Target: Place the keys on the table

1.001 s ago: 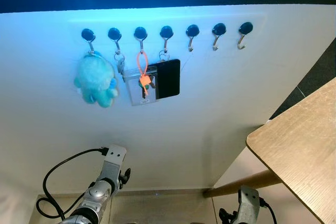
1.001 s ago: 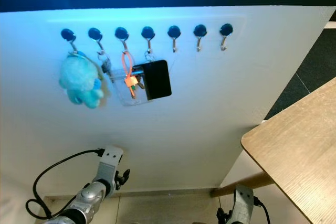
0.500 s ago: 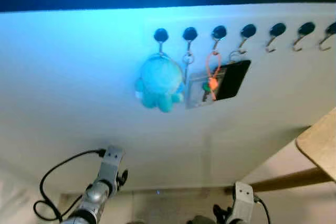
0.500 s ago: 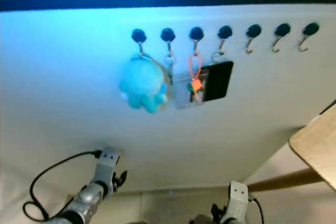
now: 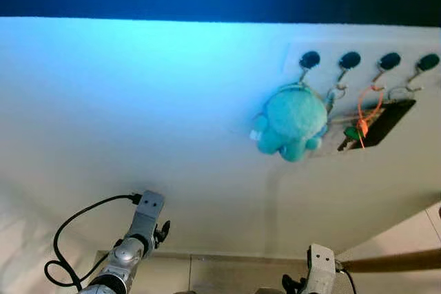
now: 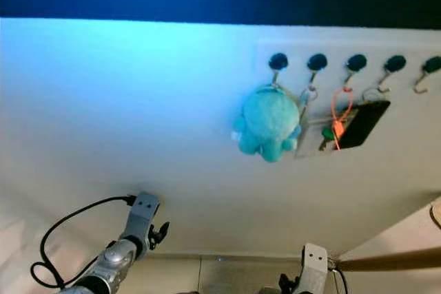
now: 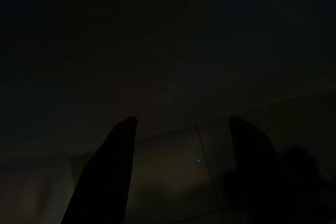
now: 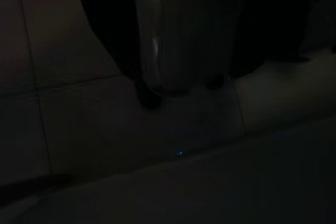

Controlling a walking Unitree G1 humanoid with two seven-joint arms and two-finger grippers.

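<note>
A white wall panel (image 5: 138,101) carries a row of dark round hooks (image 5: 309,58) near its upper right. From the first hook hangs a teal plush toy (image 5: 289,123). Just beside it, on the next hooks, hang the keys (image 5: 353,132) with a green and an orange tag on an orange loop (image 5: 368,105), in front of a clear pouch and a black card (image 5: 386,122). The right eye view shows one more hook at its right edge and a sliver of the wooden counter (image 6: 437,215) low on the right; the left eye view shows its wooden leg (image 5: 393,261) instead.

Both arms hang low, well apart from the keys. The left arm (image 5: 131,249) trails a black cable. The left wrist view, very dark, shows the left end effector (image 7: 181,177) with its two fingers spread and nothing between them, above faint floor tiles. The right arm (image 5: 318,277) sits at the bottom edge; in the dark right wrist view I cannot tell whether the right end effector is released or clenched.
</note>
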